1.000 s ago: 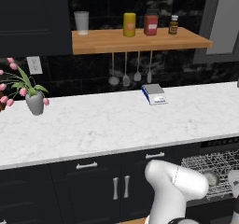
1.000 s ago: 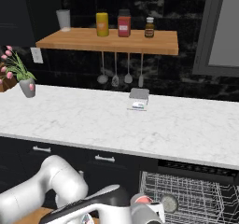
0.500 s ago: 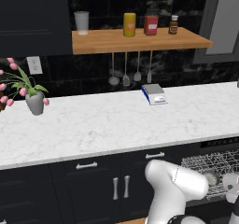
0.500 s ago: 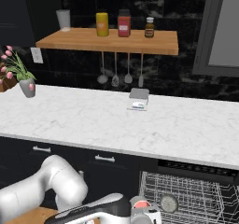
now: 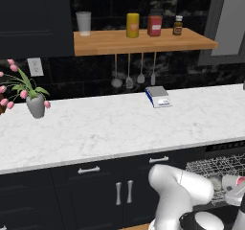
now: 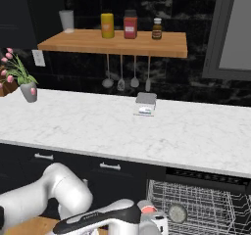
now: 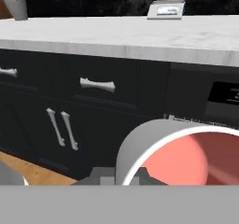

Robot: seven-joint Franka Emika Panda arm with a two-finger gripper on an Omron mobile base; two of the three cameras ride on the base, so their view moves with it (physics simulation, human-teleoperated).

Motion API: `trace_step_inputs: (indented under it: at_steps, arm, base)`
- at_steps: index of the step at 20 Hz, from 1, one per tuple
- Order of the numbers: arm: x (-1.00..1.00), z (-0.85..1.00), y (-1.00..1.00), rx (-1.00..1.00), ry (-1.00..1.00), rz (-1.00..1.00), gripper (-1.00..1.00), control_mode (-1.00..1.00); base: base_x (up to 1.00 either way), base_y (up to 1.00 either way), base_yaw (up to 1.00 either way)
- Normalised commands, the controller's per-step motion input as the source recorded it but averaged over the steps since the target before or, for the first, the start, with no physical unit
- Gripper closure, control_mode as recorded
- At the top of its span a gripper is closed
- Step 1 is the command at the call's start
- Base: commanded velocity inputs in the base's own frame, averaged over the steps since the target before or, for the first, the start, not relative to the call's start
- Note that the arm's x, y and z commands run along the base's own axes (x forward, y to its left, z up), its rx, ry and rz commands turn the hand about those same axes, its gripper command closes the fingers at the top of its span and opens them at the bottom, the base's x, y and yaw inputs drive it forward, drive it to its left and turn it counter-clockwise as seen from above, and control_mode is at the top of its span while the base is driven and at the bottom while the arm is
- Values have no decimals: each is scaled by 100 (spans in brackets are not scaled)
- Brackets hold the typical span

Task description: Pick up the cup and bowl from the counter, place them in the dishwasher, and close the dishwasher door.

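Cup (image 7: pixel 179 155), grey outside, red inside

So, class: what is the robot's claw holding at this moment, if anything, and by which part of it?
The claw is shut on a grey cup with a red inside. It grips the rim at the edge nearest the camera, beside the open dishwasher.

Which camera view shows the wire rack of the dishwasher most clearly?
The right base view shows the wire rack best: its grid spreads wide under the counter edge, with a round item lying in it. The left base view gives only a small part of it at the right edge. The hand view shows just a thin strip.
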Motion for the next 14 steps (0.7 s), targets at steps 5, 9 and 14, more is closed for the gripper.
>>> trace_step_inputs:
  at_steps: [5, 9, 14]
  arm:
    - [39, -31, 1, 0, 5, 0, 100, -100]
    - [30, -48, -9, 1, 0, 0, 100, -100]
    - [25, -44, -4, 3, -4, 0, 100, -100]
  base:
    - [0, 0, 0]
    - [0, 0, 0]
    - [0, 0, 0]
